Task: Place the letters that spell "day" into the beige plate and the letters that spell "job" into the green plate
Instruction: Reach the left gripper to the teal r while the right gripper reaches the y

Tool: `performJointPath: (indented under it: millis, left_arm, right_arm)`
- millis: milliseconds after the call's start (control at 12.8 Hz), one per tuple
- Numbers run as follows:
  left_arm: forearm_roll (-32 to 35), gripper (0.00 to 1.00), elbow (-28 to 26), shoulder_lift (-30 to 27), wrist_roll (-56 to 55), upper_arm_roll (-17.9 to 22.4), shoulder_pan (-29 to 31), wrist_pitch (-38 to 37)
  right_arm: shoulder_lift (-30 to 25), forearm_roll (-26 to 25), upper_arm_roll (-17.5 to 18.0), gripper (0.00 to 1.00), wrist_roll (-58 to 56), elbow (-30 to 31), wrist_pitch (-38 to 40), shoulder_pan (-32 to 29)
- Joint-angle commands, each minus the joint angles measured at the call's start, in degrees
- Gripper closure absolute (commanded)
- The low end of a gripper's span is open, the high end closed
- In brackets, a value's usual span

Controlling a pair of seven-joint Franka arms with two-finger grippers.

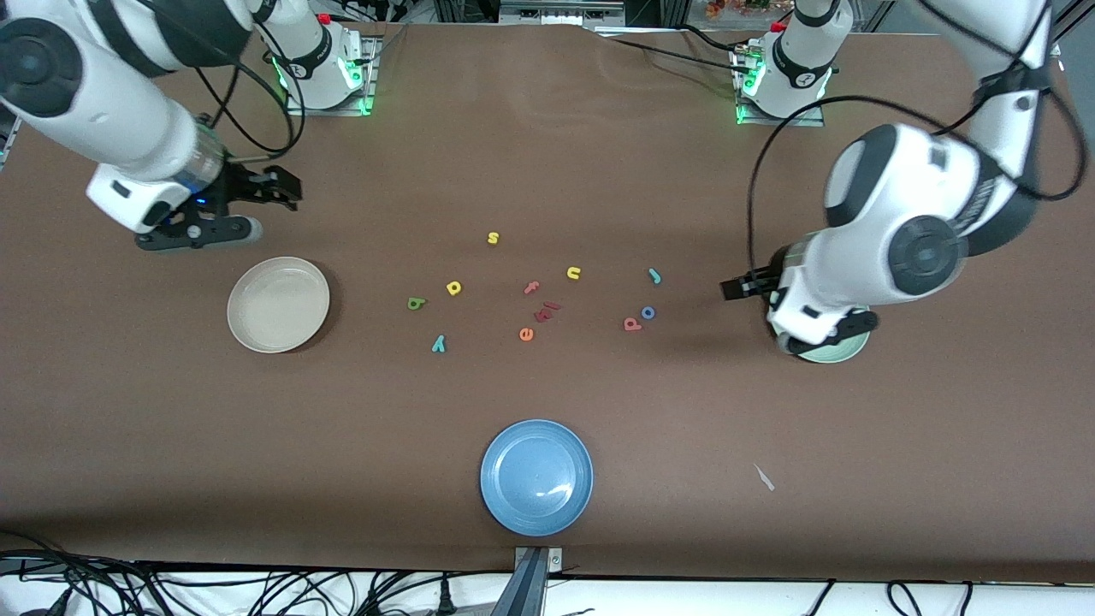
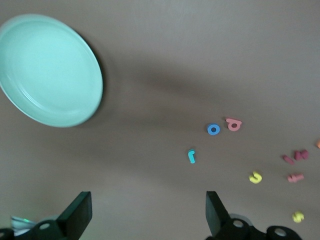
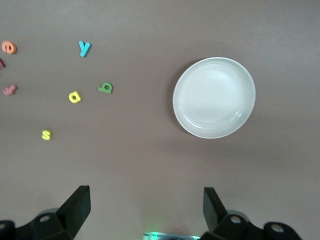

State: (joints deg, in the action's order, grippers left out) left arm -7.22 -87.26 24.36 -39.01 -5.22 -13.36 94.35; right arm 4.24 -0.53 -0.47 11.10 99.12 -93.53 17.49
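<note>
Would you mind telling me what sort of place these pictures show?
Most likely a robotics lab: two Franka arms bolted along a brown table, loose cables at its edge, and staged props, namely toy letters plus a beige plate and blue plate.

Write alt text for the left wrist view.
The open left gripper hangs over bare brown table, with the empty green plate off to one side. Scattered on the table lie a teal "j", a blue "o" and a pink-red letter, with yellow and pink letters past them.
</note>
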Motion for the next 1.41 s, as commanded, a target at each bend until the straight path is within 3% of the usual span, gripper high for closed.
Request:
performJointPath:
  millis: [0, 314, 392, 627, 705, 862, 1332]
  left_arm:
    - [-0.69, 0.0, -9.38, -0.89, -10.0, 0.56, -3.33, 9.85]
    - [-0.69, 0.0, -23.01, -1.68, -18.37, 0.48, -7.38, 25.32]
    - [-0.69, 0.04, -26.0, -1.95, -19.25, 0.48, -8.25, 28.75]
    - [-0.77, 0.3, -32.6, -1.69, -21.11, 0.13, -10.19, 38.17]
    - [-1.21, 0.38, -33.23, -1.34, -21.89, -0.31, -10.46, 40.11]
    - [-1.56, 0.45, -33.41, -0.63, -22.69, -1.01, -10.55, 41.35]
    - [-3.59, 0.5, -33.41, 2.09, -22.69, -1.81, -10.64, 46.8]
  right_arm:
    - [5.14, 0.7, -0.23, 0.0, 9.35, -0.16, -5.59, 3.94]
    - [12.17, 1.85, -0.23, 0.0, 13.41, -0.16, -14.81, 6.76]
    - [14.46, 1.85, -0.23, 0.0, 15.68, -0.16, -18.58, 7.38]
    - [19.65, 1.85, -0.23, 0.0, 20.7, -0.25, -26.68, 9.05]
    - [21.41, 1.93, -0.23, 0.0, 22.2, -0.16, -29.58, 9.31]
    - [24.66, 1.93, -0.23, 0.0, 24.75, -0.16, -34.33, 9.4]
    - [31.79, 2.02, -0.14, 0.0, 31.7, -1.12, -41.74, 9.76]
